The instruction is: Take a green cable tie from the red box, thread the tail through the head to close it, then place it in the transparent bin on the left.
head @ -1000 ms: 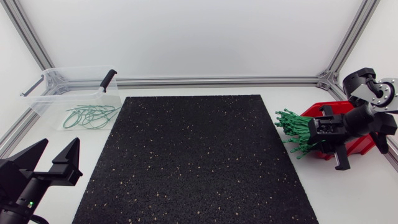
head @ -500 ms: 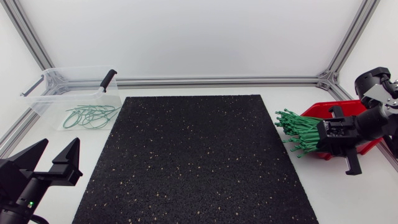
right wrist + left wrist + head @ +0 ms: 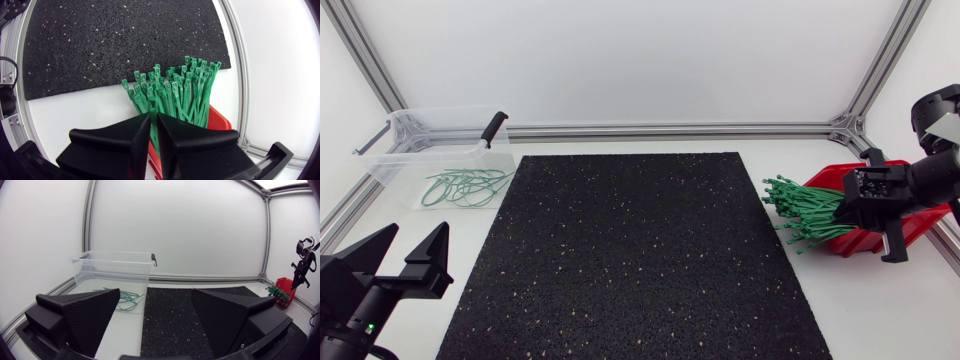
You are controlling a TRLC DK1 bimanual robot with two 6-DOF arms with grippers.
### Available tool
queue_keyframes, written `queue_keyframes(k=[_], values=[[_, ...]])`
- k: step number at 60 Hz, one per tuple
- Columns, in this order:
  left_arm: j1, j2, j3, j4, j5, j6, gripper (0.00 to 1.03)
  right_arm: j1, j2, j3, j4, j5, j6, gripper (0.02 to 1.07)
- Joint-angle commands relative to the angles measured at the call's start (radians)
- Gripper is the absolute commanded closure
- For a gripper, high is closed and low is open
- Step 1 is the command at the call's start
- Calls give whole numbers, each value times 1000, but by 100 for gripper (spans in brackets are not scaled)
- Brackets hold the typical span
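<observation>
A bundle of green cable ties (image 3: 802, 210) sticks out of the red box (image 3: 920, 226) at the table's right side, heads fanned toward the mat. My right gripper (image 3: 850, 205) hangs over the box. In the right wrist view its fingers (image 3: 131, 134) stand almost together, shut on a single green tie (image 3: 153, 131) from the bundle (image 3: 175, 95) above the red box (image 3: 220, 120). My left gripper (image 3: 415, 238) rests open and empty at the front left corner. Ahead of it (image 3: 156, 294) stands the transparent bin (image 3: 115, 260).
The transparent bin (image 3: 440, 113) at the back left holds several closed green ties (image 3: 465, 187). A black speckled mat (image 3: 630, 260) covers the middle of the table. Aluminium frame rails (image 3: 670, 130) run along the back edge.
My right arm has risen a little over the red box, and its fingers have closed together on the ties. My left arm has stayed still.
</observation>
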Motion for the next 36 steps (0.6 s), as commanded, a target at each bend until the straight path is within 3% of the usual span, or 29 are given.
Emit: queue_keyframes(k=[1, 36], values=[[-7, 9, -41, -19, -4, -12, 4, 13, -5, 21, 3, -13, 26, 91], [-4, 14, -41, -18, -4, -13, 4, 118, -45, 7, 25, -42, 143, 92]])
